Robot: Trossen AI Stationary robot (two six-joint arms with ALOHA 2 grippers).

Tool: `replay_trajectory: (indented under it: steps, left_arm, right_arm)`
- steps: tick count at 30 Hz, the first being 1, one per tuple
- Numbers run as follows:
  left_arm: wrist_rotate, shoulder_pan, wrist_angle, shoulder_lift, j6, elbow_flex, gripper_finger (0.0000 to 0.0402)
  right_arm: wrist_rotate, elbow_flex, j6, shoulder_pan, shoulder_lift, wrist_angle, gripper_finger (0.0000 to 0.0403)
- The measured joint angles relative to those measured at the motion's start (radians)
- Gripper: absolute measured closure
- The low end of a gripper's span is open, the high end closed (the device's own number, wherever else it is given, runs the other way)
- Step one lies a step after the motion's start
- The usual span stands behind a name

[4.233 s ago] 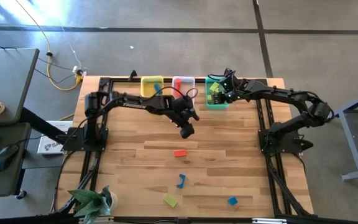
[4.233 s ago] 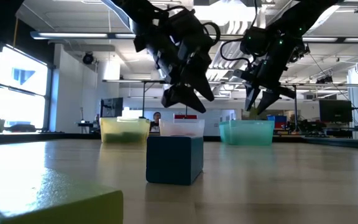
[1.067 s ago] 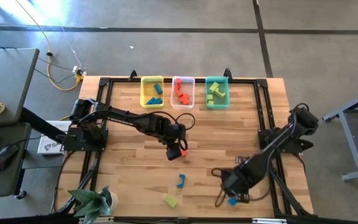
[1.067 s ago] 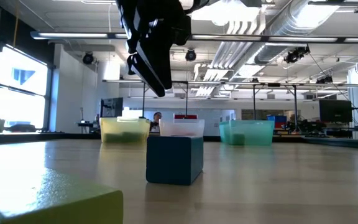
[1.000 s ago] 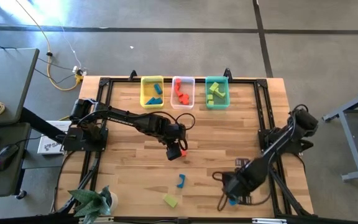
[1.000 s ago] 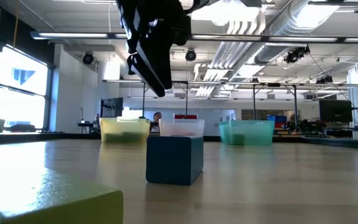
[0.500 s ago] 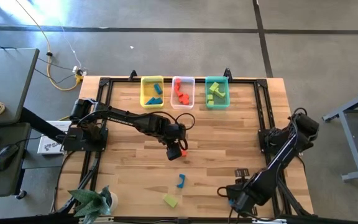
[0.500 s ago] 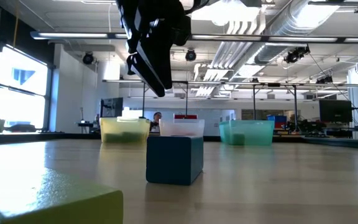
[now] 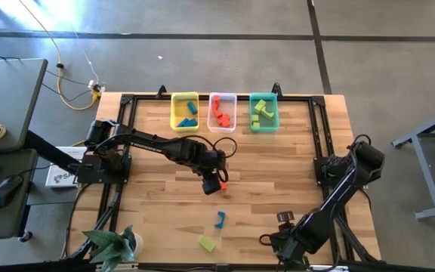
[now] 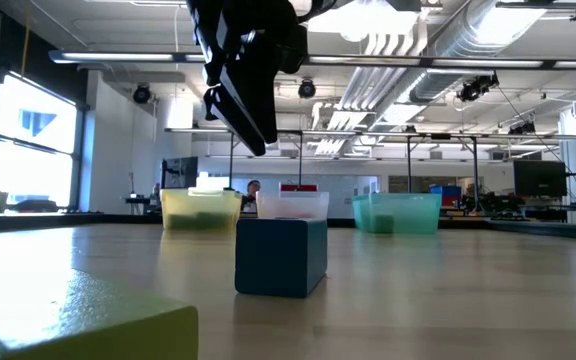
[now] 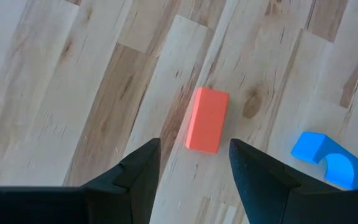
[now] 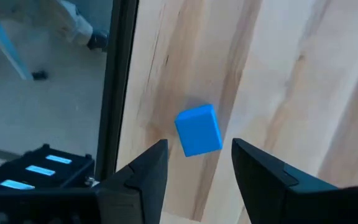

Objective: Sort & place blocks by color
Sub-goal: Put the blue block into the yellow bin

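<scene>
My left gripper (image 9: 216, 183) hangs open above a red-orange bar block (image 11: 207, 119) that lies flat on the table's middle; its fingers stand either side of the bar's near end without touching. My right gripper (image 9: 285, 245) is open above a blue cube (image 12: 199, 129) by the table's near edge; the cube (image 10: 281, 256) rests flat on the wood. A blue arch block (image 9: 219, 220) and a yellow-green block (image 9: 207, 243) lie near the front. Other blocks sit sorted in the bins.
Three bins stand in a row at the far edge: yellow (image 9: 186, 111) with blue blocks, clear (image 9: 222, 111) with red ones, teal (image 9: 263, 111) with green ones. The black frame rail (image 12: 120, 93) runs close beside the blue cube. A plant (image 9: 112, 243) sits at the near left corner.
My right gripper has moved toward the table's near edge and now stands over the blue cube, hiding it in the high view. It has stayed open. The blocks on the table have kept their places; a green block that was between its fingers above the teal bin is now down in that bin.
</scene>
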State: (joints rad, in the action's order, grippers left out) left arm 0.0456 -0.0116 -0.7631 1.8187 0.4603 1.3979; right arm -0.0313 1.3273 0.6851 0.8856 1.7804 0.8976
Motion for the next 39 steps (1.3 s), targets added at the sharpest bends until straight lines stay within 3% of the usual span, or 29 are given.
replay_trajectory:
  steps: [30,36,39]
  left_arm:
    - [0.0,0.0,0.0,0.0,0.0,0.0,0.022]
    - [0.0,0.0,0.0,0.0,-0.014,0.0,0.022]
    - [0.0,0.0,0.0,0.0,-0.029,0.0,0.022]
  right_arm:
    - [-0.029,-0.001,-0.089,0.003,0.172,-0.043,0.0239]
    - [-0.044,-0.001,-0.029,-0.002,0.17,-0.043,0.0301]
    - [-0.058,0.0,0.003,-0.011,0.17,-0.043,0.0308]
